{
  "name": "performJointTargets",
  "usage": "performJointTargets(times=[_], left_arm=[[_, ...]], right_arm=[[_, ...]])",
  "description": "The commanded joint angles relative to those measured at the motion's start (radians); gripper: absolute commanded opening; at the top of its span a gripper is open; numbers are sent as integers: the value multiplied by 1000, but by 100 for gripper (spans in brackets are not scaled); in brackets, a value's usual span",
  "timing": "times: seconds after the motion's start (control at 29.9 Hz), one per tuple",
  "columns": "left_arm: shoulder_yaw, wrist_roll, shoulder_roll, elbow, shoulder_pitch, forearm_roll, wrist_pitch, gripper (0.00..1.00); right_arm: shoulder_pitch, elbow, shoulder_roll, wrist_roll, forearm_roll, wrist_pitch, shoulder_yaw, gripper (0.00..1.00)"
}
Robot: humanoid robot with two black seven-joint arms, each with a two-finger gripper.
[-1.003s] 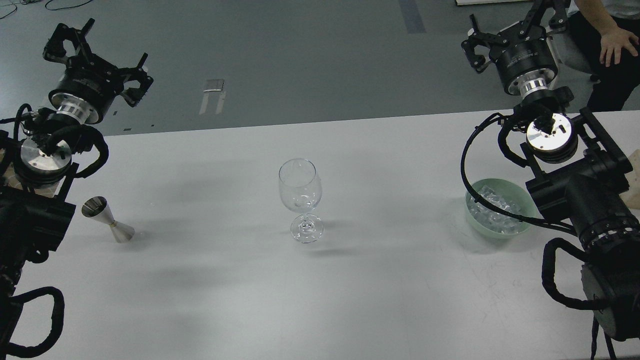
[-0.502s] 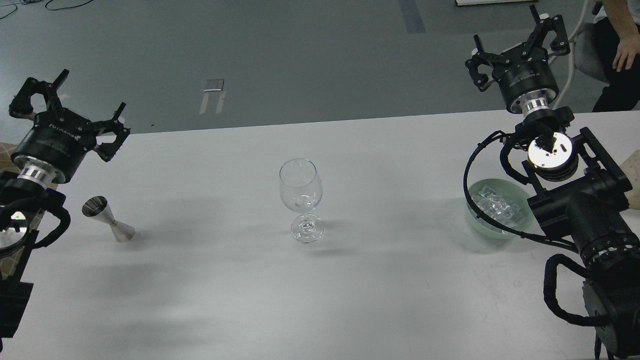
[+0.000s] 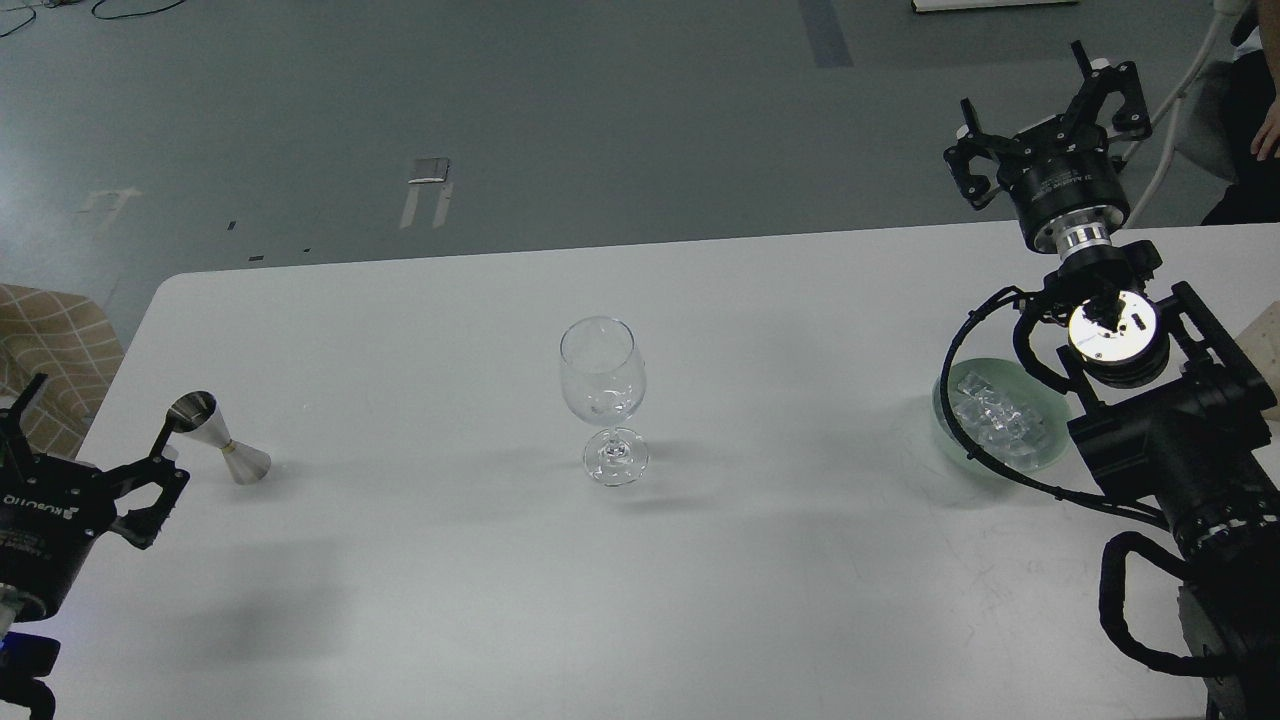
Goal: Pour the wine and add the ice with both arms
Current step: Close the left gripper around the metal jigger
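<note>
An empty clear wine glass (image 3: 602, 395) stands upright in the middle of the white table (image 3: 620, 600). A pale green bowl (image 3: 947, 443) at the right holds several clear ice cubes (image 3: 995, 418); my right arm's cable crosses it. A steel jigger (image 3: 216, 436) stands at the left. My left gripper (image 3: 85, 430) is open and empty, low at the table's left edge, one fingertip close to the jigger. My right gripper (image 3: 1045, 105) is open and empty, raised beyond the table's far right edge. No wine bottle is in view.
A person's hand (image 3: 1268, 130) and a chair show at the top right beyond the table. A checked cushion (image 3: 50, 355) sits off the table's left edge. A beige object (image 3: 1262, 335) lies at the far right edge.
My left arm has dropped down and back toward the lower left, its gripper now beside the jigger. My right gripper has moved slightly right and down. The glass, bowl and jigger have not moved.
</note>
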Motion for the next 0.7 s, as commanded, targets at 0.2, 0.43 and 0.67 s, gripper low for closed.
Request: performJointTargets(times=[0.2, 0.43, 0.67], left_arm=[[-5, 11, -200, 3, -66, -11, 142, 97], [-6, 11, -246, 46, -148, -14, 219, 97], [-9, 10, -280, 91, -149, -17, 213, 97]], right_arm=[[-32, 0, -3, -2, -2, 0, 0, 100], [-32, 6, -5, -2, -3, -3, 0, 100], [-35, 14, -12, 0, -5, -6, -3, 100]])
